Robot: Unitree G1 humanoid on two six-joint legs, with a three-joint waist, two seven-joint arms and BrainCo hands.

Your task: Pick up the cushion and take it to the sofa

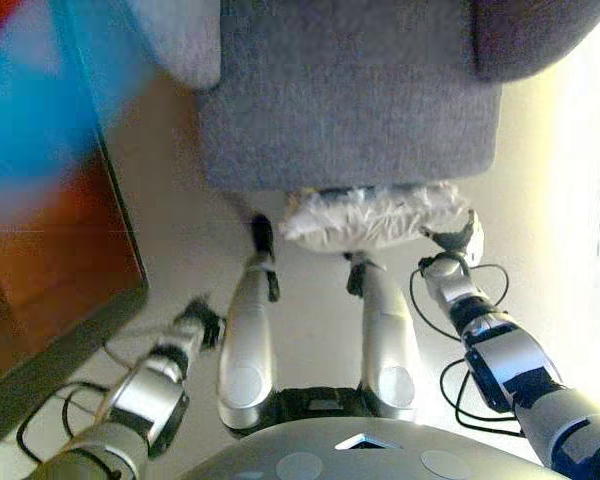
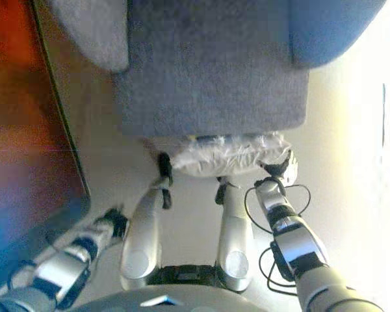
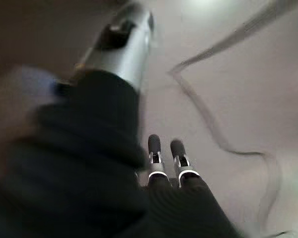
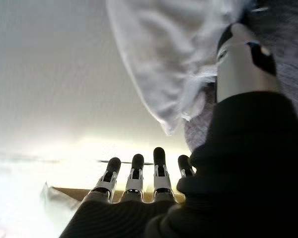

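Note:
The white cushion [image 1: 370, 218] lies crumpled along the front edge of the grey sofa [image 1: 350, 100], just past my knees. My right hand [image 1: 458, 245] is at the cushion's right end. In the right wrist view its fingers [image 4: 159, 166] are straight and point towards the cushion [image 4: 159, 59], while the thumb [image 4: 238, 64] rests against the white cloth. My left hand [image 1: 198, 322] hangs low on the left, away from the cushion. In the left wrist view its fingers [image 3: 161, 158] are straight over the bare floor and hold nothing.
A dark wooden table [image 1: 50, 260] stands close on the left. The sofa's padded arms [image 1: 180, 40] flank its seat. Pale floor [image 1: 560, 230] lies to the right of the sofa.

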